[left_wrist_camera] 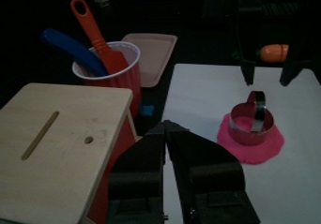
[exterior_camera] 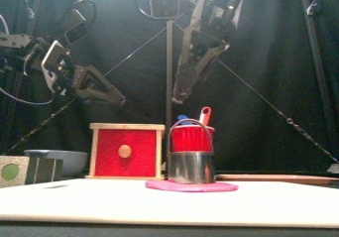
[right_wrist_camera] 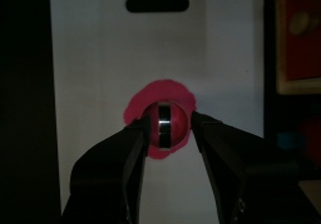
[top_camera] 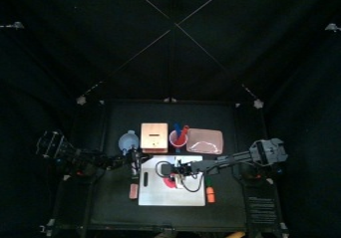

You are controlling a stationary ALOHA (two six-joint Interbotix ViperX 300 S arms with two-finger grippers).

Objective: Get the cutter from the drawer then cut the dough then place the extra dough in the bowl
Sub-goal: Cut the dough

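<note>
**Right hand (right_wrist_camera: 168, 122) wide above the cutter (exterior_camera: 192, 167)**

Nothing is gripped; the cutter stands on the pink dough (exterior_camera: 192, 186) on the white board (top_camera: 167, 197). Its flat metal handle (left_wrist_camera: 257, 98) should be straddled and pressed straight down. That gap is shown in the front view; the centring, only in the right wrist view. The left hand (left_wrist_camera: 168, 132) is closed, empty, beside the wooden box (left_wrist_camera: 63, 143).

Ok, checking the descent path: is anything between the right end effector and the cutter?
Nothing; the left wrist view shows only a bare gap between right end effector and cutter.
</note>
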